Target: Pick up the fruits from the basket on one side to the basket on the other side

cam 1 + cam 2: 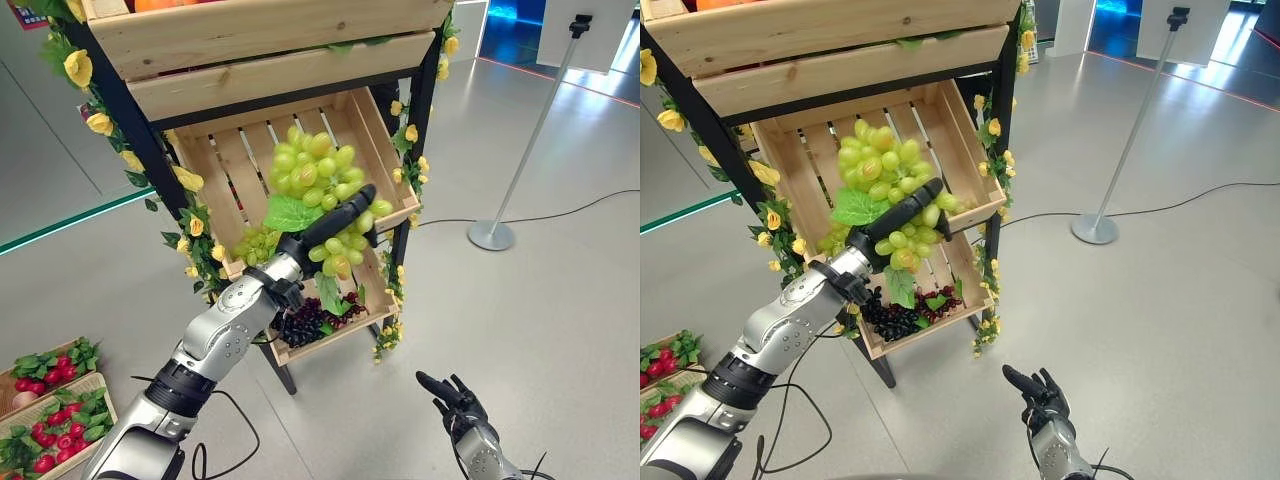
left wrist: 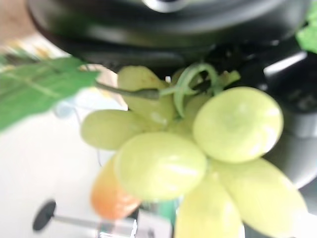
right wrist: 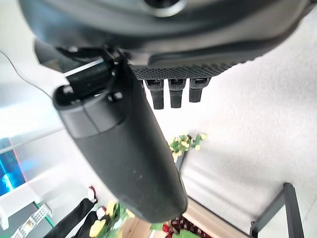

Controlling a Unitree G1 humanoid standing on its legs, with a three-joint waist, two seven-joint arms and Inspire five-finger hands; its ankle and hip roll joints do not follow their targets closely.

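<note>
A bunch of green grapes (image 1: 320, 185) is hanging in the left hand (image 1: 335, 228), whose fingers are curling round it in front of the slatted wooden crate (image 1: 372, 130). Dark grapes (image 1: 305, 322) are lying on the shelf below. The right hand (image 1: 452, 398) is hovering low over the floor, fingers relaxed, to the right of the shelf.

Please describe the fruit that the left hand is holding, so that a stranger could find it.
Look at the wooden shelf with yellow flowers. At its middle crate, the left hand grips green grapes. They bulge out above and below the hand, unlike the bunches lying in the crate.
</note>
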